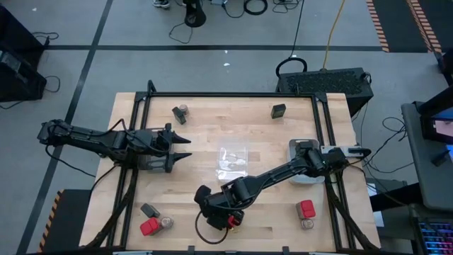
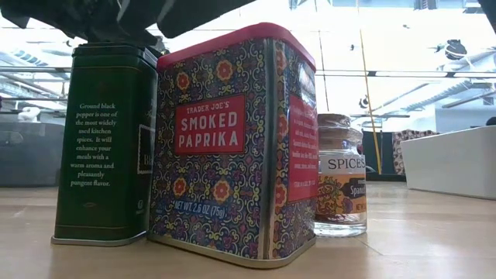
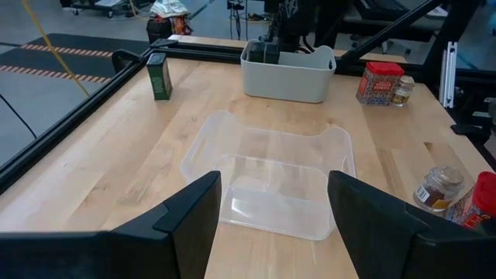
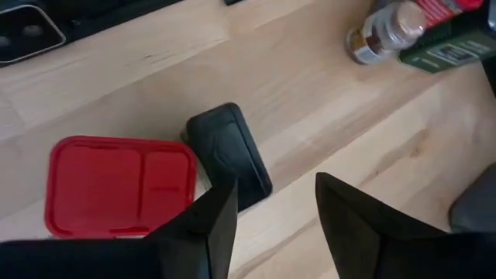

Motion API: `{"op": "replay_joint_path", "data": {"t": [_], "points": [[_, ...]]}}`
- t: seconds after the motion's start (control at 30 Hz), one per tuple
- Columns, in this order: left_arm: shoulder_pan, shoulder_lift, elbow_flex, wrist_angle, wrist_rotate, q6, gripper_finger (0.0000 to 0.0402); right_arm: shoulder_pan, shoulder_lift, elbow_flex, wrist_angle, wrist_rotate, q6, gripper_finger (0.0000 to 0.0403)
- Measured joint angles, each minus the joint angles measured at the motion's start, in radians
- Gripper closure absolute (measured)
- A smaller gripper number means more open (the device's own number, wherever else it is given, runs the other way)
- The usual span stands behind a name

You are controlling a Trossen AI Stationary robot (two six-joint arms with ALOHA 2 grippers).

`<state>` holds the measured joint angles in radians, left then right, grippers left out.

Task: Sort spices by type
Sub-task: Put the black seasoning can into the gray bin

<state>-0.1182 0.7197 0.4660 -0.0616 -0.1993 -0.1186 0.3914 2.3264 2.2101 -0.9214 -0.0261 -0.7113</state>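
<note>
paprika boxes (image 2: 232,147), black boxes (image 2: 105,143), jars

A pale wooden worktop (image 1: 205,138) with a black frame. Near its middle lies a clear plastic tray (image 1: 232,161). A grey tray (image 3: 287,71) sits toward one side edge. Cables (image 1: 185,28) trail on the grey floor beyond.

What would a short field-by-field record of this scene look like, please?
left gripper: jaws open, empty, beside the clear tray
right gripper: jaws open, empty
below right gripper: red box and black box, side by side
clear tray: empty
mixed group: paprika box, pepper box, jar
sorting: not yet done
</note>
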Motion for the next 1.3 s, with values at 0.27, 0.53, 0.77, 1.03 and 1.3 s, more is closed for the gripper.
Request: {"op": "replay_joint_path", "data": {"t": [0.27,0.53,0.77,1.03,1.3], "points": [[0.000,0.000,0.000,0.000,-0.007,0.000,0.0160,0.010,0.015,0.002,0.002,-0.004,-0.035,0.0247],[0.000,0.000,0.000,-0.002,-0.007,0.000,0.0160,0.023,0.045,0.001,0.005,0.056,-0.127,0.0247],[0.000,0.000,0.000,-0.001,-0.008,0.000,0.0160,0.023,0.045,0.001,-0.019,0.051,-0.137,0.0248],[0.000,0.000,0.000,-0.001,-0.008,0.000,0.0160,0.022,0.047,-0.001,-0.036,0.053,-0.224,0.0248],[0.000,0.000,0.000,-0.001,-0.013,0.000,0.0160,0.023,0.047,-0.001,0.004,0.052,-0.289,0.0248]]}}
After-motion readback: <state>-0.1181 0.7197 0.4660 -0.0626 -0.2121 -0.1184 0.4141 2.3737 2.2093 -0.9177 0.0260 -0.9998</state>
